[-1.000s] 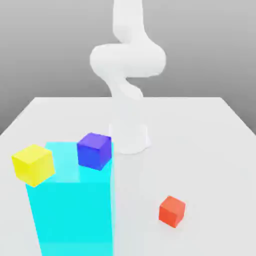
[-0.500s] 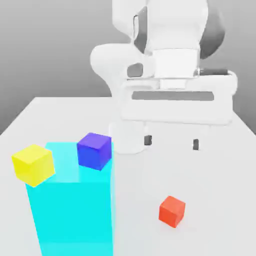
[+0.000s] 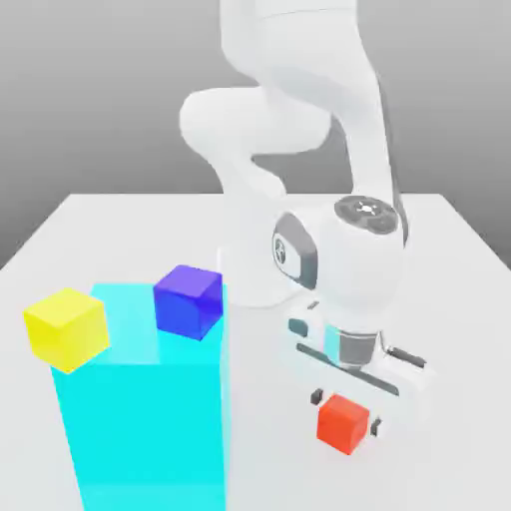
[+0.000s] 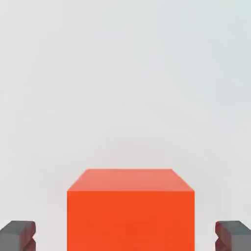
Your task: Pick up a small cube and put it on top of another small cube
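From outside, the blue cube (image 3: 188,299) shows; the hand view shows jaws open, gaps beside the red cube (image 4: 131,210).

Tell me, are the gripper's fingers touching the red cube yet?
Apart. The hand view shows bare table between each of the fingers and the red cube.

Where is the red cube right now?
The red cube sits on the white table, on the exterior view's lower right, between the fingers of the hand.
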### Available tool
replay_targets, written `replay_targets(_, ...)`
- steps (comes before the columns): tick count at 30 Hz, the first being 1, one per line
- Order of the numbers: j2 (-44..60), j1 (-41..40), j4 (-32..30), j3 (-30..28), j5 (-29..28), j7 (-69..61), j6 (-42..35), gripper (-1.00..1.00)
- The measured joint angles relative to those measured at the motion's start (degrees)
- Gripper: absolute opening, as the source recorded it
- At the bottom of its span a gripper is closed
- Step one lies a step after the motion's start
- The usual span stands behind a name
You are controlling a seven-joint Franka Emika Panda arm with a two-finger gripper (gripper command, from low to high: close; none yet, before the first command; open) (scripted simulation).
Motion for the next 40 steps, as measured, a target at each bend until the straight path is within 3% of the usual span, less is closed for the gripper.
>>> replay_targets(5,0.3,0.3,0.1,-0.3,-0.2,0.2,0.3,-1.0)
replay_targets(11,-10.8,-4.1,-2.3,6.4,9.7,-7.3,-8.2,-1.0)
replay_targets(14,-13.7,-5.1,0.0,7.4,11.6,-14.1,-13.0,-1.0)
replay_targets(24,-25.5,-10.1,13.6,3.2,13.7,-38.4,-37.5,-1.0)
replay_targets(31,-36.2,-15.5,19.6,-3.9,15.8,-44.3,-55.0,-1.0)
replay_targets(33,-37.4,-16.8,18.7,-5.2,16.5,-43.3,-55.6,-1.0)
replay_targets(36,-35.7,-17.3,14.6,-5.4,16.8,-43.1,-49.8,-1.0)
replay_targets(37,-35.2,-17.4,13.6,-5.3,16.8,-43.1,-48.3,1.0)
replay_targets(40,-35.2,-17.4,13.6,-5.3,16.8,-43.1,-48.3,1.0)
